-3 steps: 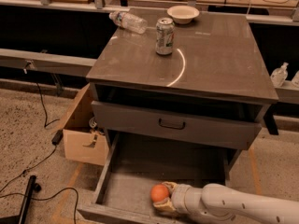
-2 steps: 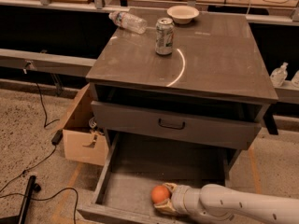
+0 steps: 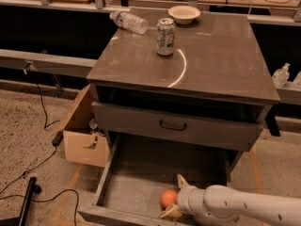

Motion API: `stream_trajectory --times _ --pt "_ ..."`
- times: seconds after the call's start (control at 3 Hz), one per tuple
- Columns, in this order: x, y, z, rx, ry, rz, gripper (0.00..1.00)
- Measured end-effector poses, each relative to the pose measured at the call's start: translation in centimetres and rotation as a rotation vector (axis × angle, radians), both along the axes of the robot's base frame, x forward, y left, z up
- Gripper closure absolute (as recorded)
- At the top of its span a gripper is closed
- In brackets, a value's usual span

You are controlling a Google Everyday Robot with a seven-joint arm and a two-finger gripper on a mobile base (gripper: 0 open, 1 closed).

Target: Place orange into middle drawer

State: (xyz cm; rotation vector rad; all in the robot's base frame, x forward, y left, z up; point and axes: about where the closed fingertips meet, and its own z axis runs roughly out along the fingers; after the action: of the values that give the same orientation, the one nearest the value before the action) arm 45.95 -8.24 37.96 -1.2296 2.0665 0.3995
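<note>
The orange (image 3: 168, 197) lies on the bare floor of the middle drawer (image 3: 136, 192), which is pulled wide open at the bottom of the cabinet, near its front edge. My gripper (image 3: 176, 197) reaches in from the lower right on a white arm, right beside the orange. Its two pale fingers (image 3: 180, 180) stand spread apart, one behind the orange and one in front of it. The gripper is open and does not squeeze the fruit.
Above the open drawer is a drawer with a grey front and black handle (image 3: 173, 125). On the cabinet top stand a soda can (image 3: 165, 30), a lying water bottle (image 3: 128, 21) and a pale bowl (image 3: 184, 13). A cardboard box (image 3: 82, 135) and cables lie at the left.
The fingers have spread away from the orange, which now rests on the drawer floor. The arm has stayed in about the same place.
</note>
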Motion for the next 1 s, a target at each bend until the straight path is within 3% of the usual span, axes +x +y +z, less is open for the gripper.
stream_trajectory --times 0.33,1.0 --pt "1.2 -3.3 2.0 -0.059 -0.038 -0.066 0.18" --pt "4.0 -10.2 8.1 -0.190 -0.115 -0.133 0.64"
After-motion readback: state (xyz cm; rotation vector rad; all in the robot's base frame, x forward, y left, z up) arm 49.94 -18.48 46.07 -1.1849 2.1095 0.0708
